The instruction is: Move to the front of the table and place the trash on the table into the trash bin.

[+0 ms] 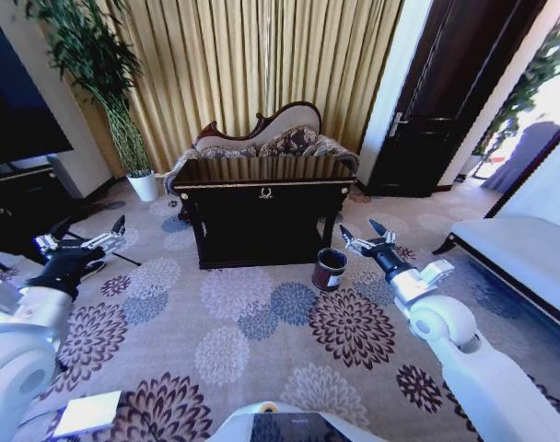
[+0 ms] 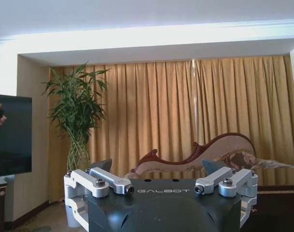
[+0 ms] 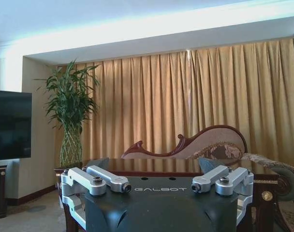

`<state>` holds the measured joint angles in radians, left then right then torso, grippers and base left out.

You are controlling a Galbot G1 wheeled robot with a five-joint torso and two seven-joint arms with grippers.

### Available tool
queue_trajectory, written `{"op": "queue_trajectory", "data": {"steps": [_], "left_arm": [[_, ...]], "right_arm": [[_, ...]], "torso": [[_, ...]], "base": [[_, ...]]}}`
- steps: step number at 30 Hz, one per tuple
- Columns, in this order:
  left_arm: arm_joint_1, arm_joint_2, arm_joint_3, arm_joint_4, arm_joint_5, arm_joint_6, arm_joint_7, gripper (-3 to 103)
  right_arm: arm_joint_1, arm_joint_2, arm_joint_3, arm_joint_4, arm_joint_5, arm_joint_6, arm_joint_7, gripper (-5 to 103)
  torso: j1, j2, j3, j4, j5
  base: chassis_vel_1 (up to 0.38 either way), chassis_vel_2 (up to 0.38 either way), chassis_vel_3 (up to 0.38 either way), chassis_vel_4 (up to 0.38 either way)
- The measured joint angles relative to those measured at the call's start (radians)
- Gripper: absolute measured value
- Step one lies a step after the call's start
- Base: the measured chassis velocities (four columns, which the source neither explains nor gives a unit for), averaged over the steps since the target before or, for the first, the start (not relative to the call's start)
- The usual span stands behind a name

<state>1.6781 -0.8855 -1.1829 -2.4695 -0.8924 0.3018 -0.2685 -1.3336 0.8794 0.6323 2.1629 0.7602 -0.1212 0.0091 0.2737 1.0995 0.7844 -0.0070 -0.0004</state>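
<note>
1. Head view first: table [image 1: 262,198] sits upper centre of the frame, dark and glossy with a gold emblem on the drawer, well ahead of me across the flowered carpet [image 1: 234,322]. I can't make out any trash on its top from here. The trash bin [image 1: 330,269], small, round and maroon with a pale label, stands on the floor at the table's lower right corner. My right gripper [image 1: 369,236] hangs just right of the bin, fingers spread wide, holding nothing; it's the nearer arm by far. The left gripper [image 1: 87,236] is out at the left edge, also spread and empty.

2. Left wrist view: fingers [image 2: 110,182] splayed apart, nothing between them; curtain [image 2: 185,116] and sofa [image 2: 205,157] beyond.

3. Right wrist view: fingers [image 3: 108,180] equally wide, empty; the tabletop [image 3: 176,166] runs lengthwise across mid-frame, straight ahead.
</note>
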Motion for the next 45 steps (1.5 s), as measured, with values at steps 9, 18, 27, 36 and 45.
{"op": "queue_trajectory", "data": {"steps": [9,18,27,36,45], "left_arm": [[0.006,-0.006,0.003,-0.009,0.002,-0.015,-0.006,100],[0.009,-0.004,0.009,-0.013,0.0,-0.023,-0.031,100],[0.01,-0.018,0.018,-0.016,-0.004,-0.017,-0.031,100],[0.007,-0.014,0.02,-0.017,-0.004,-0.017,-0.031,100],[0.007,-0.015,0.022,-0.016,-0.004,-0.017,-0.03,100]], "right_arm": [[0.006,0.015,-0.024,0.001,-0.01,0.01,0.0,100],[0.008,0.019,-0.041,-0.001,-0.025,0.017,0.001,100],[0.001,0.021,-0.048,0.001,-0.034,0.022,0.001,100],[0.004,0.019,-0.05,0.002,-0.033,0.022,0.001,100],[0.005,0.017,-0.048,0.001,-0.032,0.024,0.002,100]], "torso": [[0.0,0.0,0.0,-0.0004,0.0006],[0.0,0.0,0.0,-0.0004,0.0002],[0.0,0.0,0.0,-0.0004,0.0002],[0.0,0.0,0.0,-0.0005,0.0002],[0.0,0.0,0.0,-0.0004,0.0003]], "base": [[0.032,-0.024,-0.032,0.016],[0.0,0.0,0.0,0.0],[0.0,0.0,0.0,0.0],[0.0,0.0,0.0,0.0],[0.0,0.0,0.0,0.0]]}}
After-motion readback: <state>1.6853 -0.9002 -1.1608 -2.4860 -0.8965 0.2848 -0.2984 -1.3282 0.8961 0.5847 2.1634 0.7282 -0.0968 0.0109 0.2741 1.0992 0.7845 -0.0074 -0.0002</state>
